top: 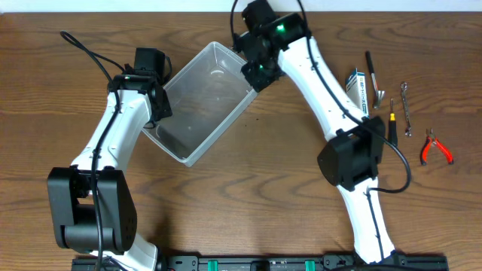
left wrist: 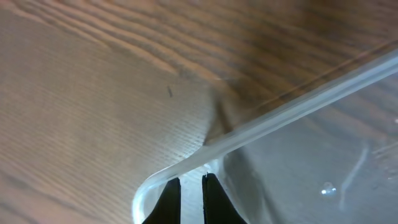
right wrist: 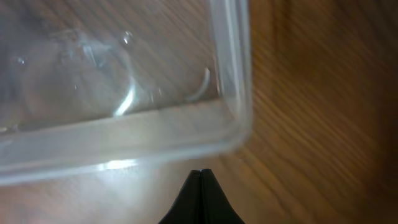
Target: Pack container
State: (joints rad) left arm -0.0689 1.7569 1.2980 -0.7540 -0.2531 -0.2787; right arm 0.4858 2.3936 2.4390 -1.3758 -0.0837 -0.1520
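The container (top: 207, 98) is a clear plastic bin standing askew on the wooden table, with nothing inside that I can see. My left gripper (top: 160, 108) is at its near-left corner. In the left wrist view the black fingers (left wrist: 211, 198) stand narrowly apart with the pale corner rim (left wrist: 249, 127) running across their tips, and my left gripper (left wrist: 191, 178) is shut above the container's rim, not holding it. My right gripper (top: 254, 75) is at the far-right corner. It is shut and holds nothing, its tip (right wrist: 200, 172) just outside the container wall (right wrist: 124, 140), not touching it.
Small tools lie at the right: a blue-and-white box (top: 357, 81), a black tool (top: 372, 74), a yellow-tipped screwdriver (top: 392, 120), a wrench (top: 406, 109) and red-handled pliers (top: 435, 147). The arm bases stand along the table's front edge.
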